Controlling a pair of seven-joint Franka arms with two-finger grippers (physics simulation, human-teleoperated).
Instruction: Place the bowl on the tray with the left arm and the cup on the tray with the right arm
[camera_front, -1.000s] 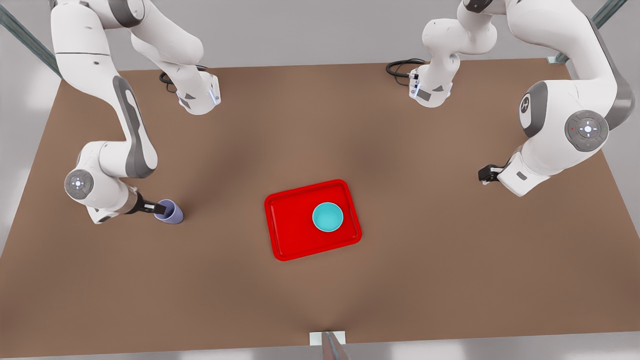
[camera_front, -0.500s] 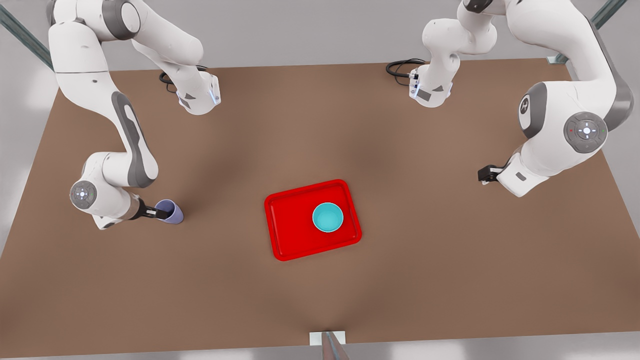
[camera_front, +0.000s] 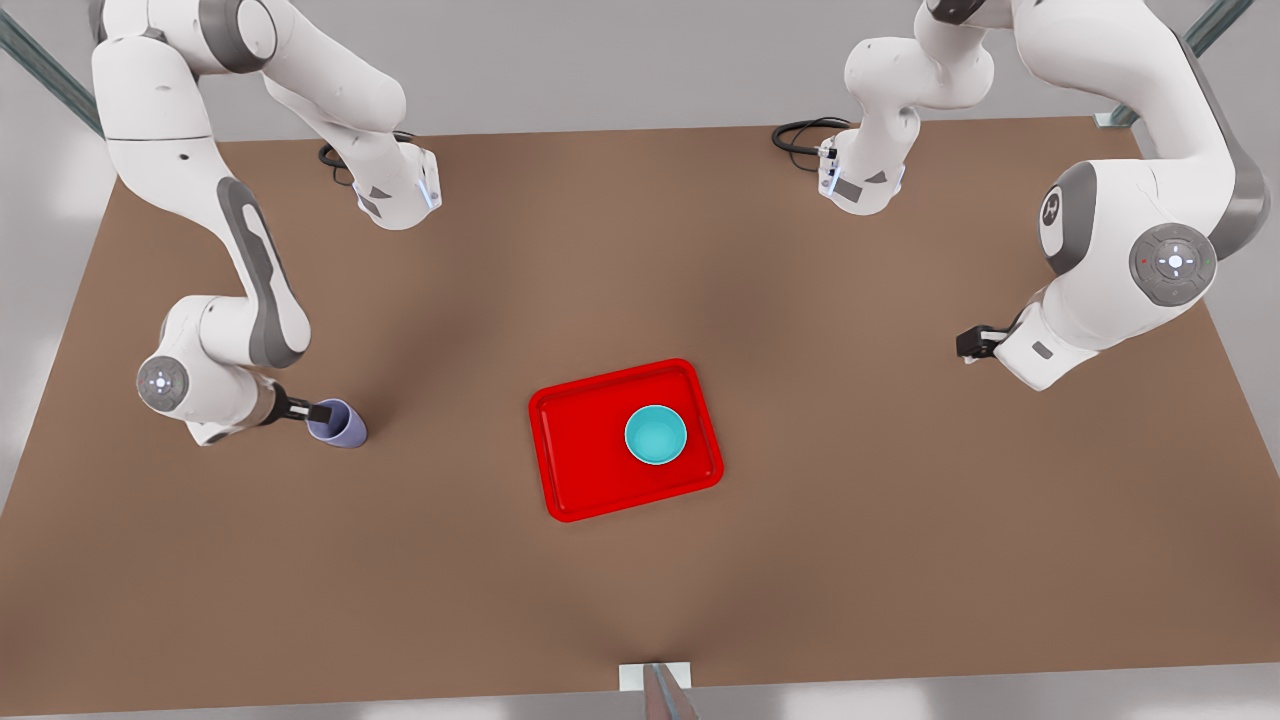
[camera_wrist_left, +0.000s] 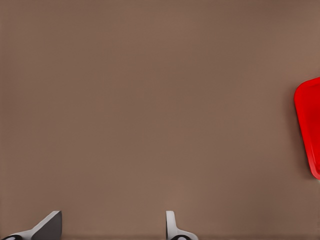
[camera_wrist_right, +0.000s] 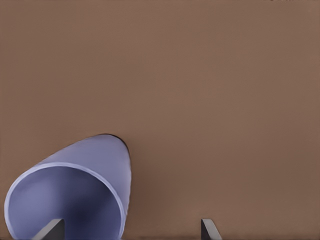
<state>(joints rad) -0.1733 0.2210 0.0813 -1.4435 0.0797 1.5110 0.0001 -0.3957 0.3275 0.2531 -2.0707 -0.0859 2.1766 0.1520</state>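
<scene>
I see right gripper (camera_front: 322, 411) low at cup (camera_front: 338, 423) rim, fingers (camera_wrist_right: 50, 231) spread, one inside cup. Left gripper (camera_front: 968, 343) parked at front view's right, fingers (camera_wrist_left: 47, 226) apart, empty. Bowl (camera_front: 656, 435) sits on tray (camera_front: 585, 470); bare table (camera_front: 450, 560) between cup and tray.

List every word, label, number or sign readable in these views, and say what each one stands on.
No readable text.
Right-side arm's grey elbow cover: a small white logo-like mark, too small to read.
Round grey joint caps: glowing white symbols with tiny red and green dots, signs rather than letters.
Tray, bowl, cup and table: blank.
</scene>
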